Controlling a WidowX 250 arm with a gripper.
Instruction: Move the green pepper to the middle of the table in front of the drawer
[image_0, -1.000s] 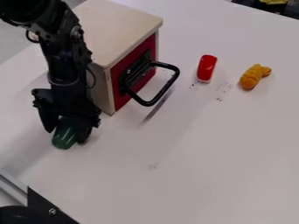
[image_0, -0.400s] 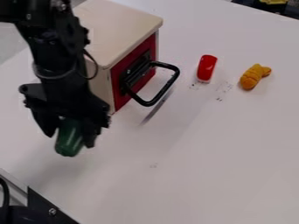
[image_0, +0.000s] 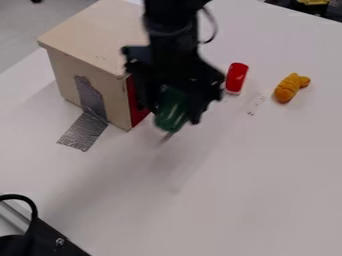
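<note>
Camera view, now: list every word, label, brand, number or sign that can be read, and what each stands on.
None can be read.
Faint dark marks on the table: too small to make out as letters or numbers.
Wooden box, silver tape, green pepper: no readable text.

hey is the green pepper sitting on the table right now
No, the green pepper is held up in the gripper, above the table.
</note>
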